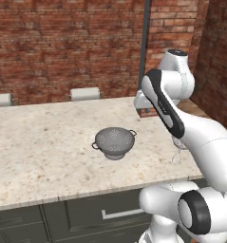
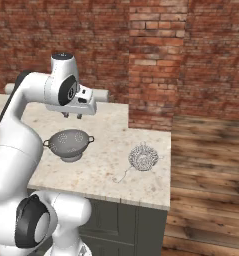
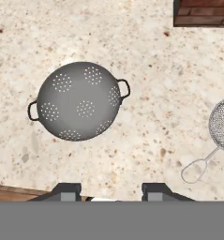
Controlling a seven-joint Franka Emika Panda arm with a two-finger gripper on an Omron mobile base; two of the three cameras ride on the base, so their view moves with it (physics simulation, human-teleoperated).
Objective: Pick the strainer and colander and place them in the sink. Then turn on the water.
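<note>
Gripper [image 2: 72, 116] hovers empty above colander [image 2: 68, 143]; strainer [image 2: 143, 157] seemingly half-hidden rightward.

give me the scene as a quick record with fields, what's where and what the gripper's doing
surface: speckled beige stone counter
colander: grey perforated metal bowl with two dark handles, upright on the counter, untouched
strainer: small silvery wire-mesh basket with wire loop handle, lying near the counter's right end, apart from the colander
gripper: two-finger gripper above the counter, jaws apart, holding nothing

Even bright light, soft shadows, sharp, perhaps slightly grainy
</note>
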